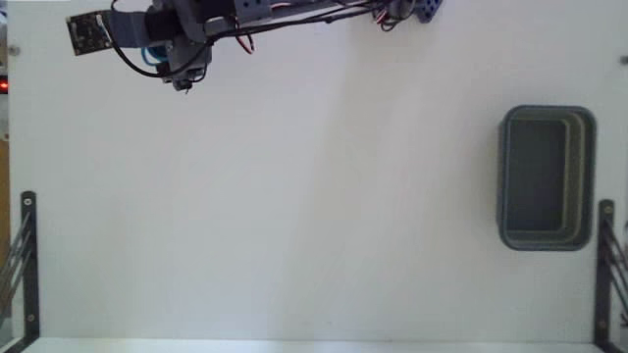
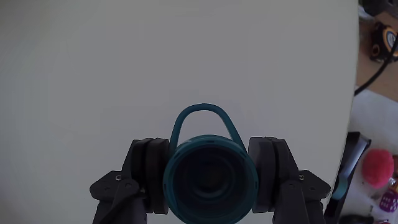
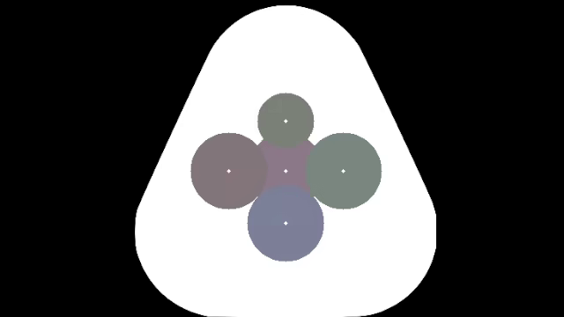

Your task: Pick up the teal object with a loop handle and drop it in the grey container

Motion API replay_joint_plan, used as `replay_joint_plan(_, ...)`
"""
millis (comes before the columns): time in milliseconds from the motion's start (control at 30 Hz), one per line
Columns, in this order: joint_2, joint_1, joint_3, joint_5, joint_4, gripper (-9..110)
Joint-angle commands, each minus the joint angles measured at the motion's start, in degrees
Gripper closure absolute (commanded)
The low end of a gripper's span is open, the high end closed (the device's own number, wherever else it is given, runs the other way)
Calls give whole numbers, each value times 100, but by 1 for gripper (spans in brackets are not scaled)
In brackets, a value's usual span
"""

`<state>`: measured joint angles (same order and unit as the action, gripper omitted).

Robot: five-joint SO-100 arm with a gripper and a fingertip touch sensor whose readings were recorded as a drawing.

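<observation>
In the wrist view the teal object with a loop handle (image 2: 210, 180) sits between the two dark fingers (image 2: 149, 177) of my gripper (image 2: 210, 183), which is shut on it. Its dark hollow faces the camera and its thin loop stands up above it. In the fixed view the arm reaches along the top edge and the gripper (image 1: 182, 71) is at the upper left; a bit of teal (image 1: 150, 54) shows there. The grey container (image 1: 547, 178) lies at the far right of the white table, its dark inside showing nothing in it.
Black metal brackets stand at the table's lower left (image 1: 26, 265) and lower right (image 1: 606, 265) in the fixed view. The arm's blue base (image 1: 427, 10) is at the top edge. The wrist view shows the table's right edge with clutter and cables (image 2: 379, 168) beyond it.
</observation>
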<state>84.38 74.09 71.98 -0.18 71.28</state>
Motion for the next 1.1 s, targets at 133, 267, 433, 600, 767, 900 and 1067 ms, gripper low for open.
replay_joint_plan(133,73,72,-894,18,518,36)
replay_joint_plan(267,-33,72,-1270,18,788,36)
replay_joint_plan(433,-187,72,-1775,18,1139,36)
replay_joint_plan(600,-280,72,-2057,18,1329,36)
replay_joint_plan(767,-280,72,-2057,18,1329,36)
replay_joint_plan(900,-279,63,-2056,18,1329,36)
replay_joint_plan(1067,-263,-88,-2037,18,1325,36)
